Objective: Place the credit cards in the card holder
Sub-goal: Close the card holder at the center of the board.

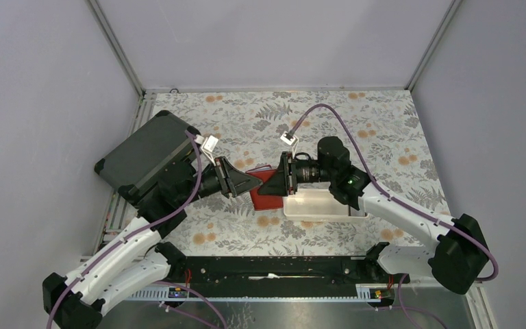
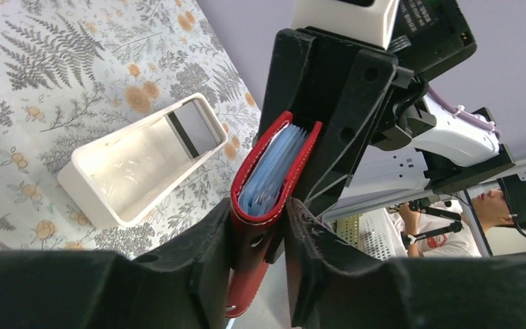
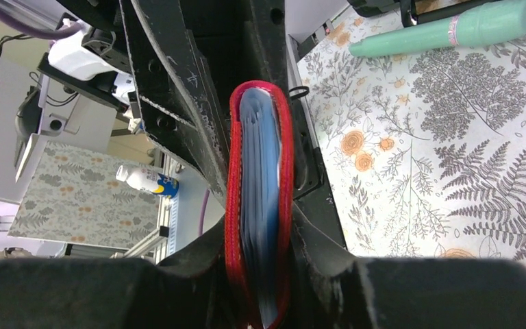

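Note:
The red card holder [image 1: 267, 192] hangs above the table between the two arms, folded nearly shut, with light blue plastic sleeves [image 2: 271, 168] stacked between its covers. My left gripper [image 2: 260, 207] is closing on the card holder [image 2: 253, 255] near its fold, one finger against each cover. From the opposite side my right gripper [image 3: 257, 229] is shut on the card holder [image 3: 233, 205], and the blue plastic sleeves [image 3: 260, 157] show edge-on between its red rims. In the top view the left gripper [image 1: 250, 181] and the right gripper [image 1: 281, 179] meet tip to tip. No yellow-brown card shows.
A long white tray [image 1: 323, 205] lies on the floral cloth under the right wrist, seen open in the left wrist view [image 2: 130, 164]. A big dark grey case [image 1: 147, 156] sits at the left. A mint-green pen-like stick [image 3: 445, 31] lies on the cloth.

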{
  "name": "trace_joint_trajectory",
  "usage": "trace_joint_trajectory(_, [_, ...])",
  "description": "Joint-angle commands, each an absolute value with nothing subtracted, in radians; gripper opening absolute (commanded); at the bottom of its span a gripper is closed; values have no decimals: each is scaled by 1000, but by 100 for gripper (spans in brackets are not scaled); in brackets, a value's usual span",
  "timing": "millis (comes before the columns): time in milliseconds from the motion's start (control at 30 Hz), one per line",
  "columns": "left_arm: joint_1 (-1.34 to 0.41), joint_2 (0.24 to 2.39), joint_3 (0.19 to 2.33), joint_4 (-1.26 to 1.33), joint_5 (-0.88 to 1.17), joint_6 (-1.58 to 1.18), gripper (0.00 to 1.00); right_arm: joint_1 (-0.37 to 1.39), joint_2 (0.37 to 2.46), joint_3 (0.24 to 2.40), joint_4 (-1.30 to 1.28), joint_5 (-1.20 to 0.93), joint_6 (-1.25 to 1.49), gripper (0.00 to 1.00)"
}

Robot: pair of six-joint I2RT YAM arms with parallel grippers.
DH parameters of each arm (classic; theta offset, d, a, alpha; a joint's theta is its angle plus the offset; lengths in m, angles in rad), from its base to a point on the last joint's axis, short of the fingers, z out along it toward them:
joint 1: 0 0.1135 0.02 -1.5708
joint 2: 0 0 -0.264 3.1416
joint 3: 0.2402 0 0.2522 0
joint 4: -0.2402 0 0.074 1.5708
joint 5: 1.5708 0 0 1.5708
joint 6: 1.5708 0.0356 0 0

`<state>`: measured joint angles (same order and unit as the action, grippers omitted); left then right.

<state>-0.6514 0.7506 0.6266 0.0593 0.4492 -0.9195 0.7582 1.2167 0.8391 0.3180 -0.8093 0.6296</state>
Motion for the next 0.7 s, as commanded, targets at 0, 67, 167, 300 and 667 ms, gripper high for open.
trace_joint_trajectory(0, [-646, 785, 596, 216, 503, -952, 19, 772, 1196, 885, 376, -856, 616, 0])
trace_joint_trajectory(67, [-646, 773, 592, 214, 498, -947, 1, 771, 1183, 883, 367, -837, 618, 9])
trace_joint_trajectory(167, [-642, 734, 576, 217, 460, -930, 0, 763, 1154, 875, 341, -787, 621, 49])
trace_joint_trajectory(300, [-628, 677, 531, 284, 420, -965, 0, 718, 1098, 832, 348, -766, 659, 87])
trace_joint_trajectory(667, [-611, 586, 430, 484, 372, -1062, 0, 680, 1078, 640, 731, -891, 919, 86])
